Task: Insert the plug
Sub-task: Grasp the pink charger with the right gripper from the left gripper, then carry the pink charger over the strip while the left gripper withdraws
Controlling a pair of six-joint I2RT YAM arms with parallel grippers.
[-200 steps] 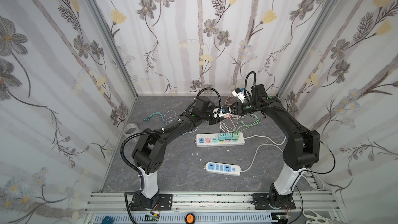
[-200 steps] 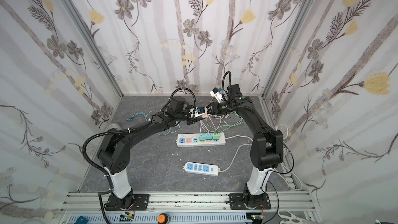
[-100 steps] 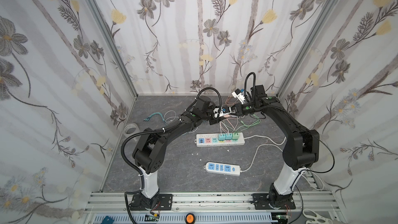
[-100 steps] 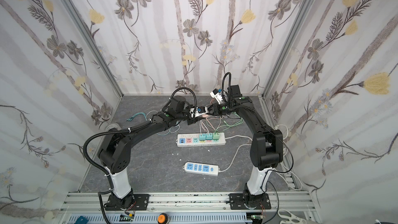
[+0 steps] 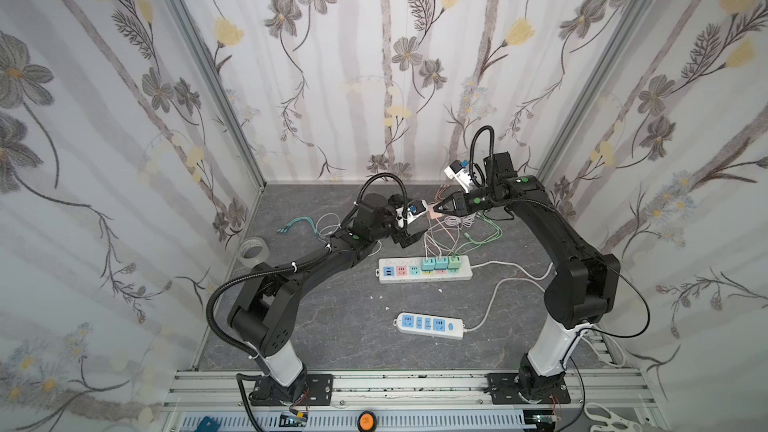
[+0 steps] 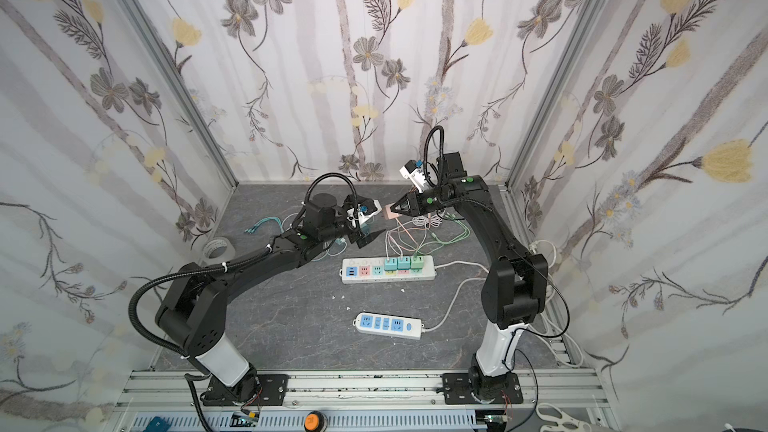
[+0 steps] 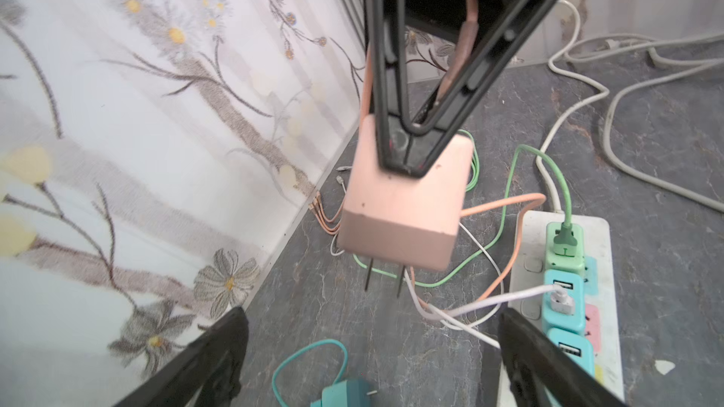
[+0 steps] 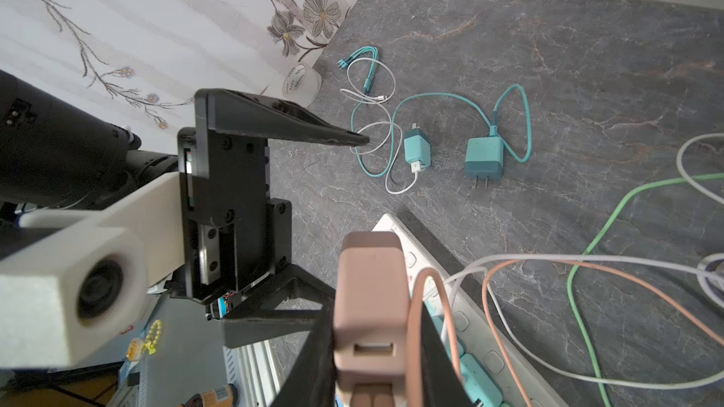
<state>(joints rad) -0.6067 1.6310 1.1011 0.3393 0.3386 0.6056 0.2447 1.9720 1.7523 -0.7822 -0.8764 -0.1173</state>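
My right gripper point(image 5: 441, 210) point(image 6: 397, 210) point(image 8: 374, 330) is shut on a pink cube plug point(image 5: 434, 212) point(image 6: 390, 212) point(image 7: 403, 205) point(image 8: 370, 279), held in the air near the back of the floor. In the left wrist view its two prongs point(image 7: 384, 279) point down at the floor. Its orange cable point(image 8: 419, 307) runs past the right fingers. My left gripper point(image 5: 417, 224) point(image 7: 372, 319) faces the plug with jaws wide open, apart from it. In front lies a white power strip point(image 5: 388, 273) point(image 6: 430, 272) point(image 7: 529, 236) with three cube chargers plugged in.
Green, white and orange cables point(image 5: 457, 234) tangle between the plug and the strip. Two teal chargers point(image 8: 417, 148) point(image 8: 484, 158) lie on the floor at the left. A second, blue-socket strip point(image 5: 428, 324) lies nearer the front. A tape roll point(image 5: 253, 249) stands by the left wall.
My right gripper closed on the pink plug, then my left gripper opened wide and let it go. My left arm drew back to the left; my right arm stayed almost in place.
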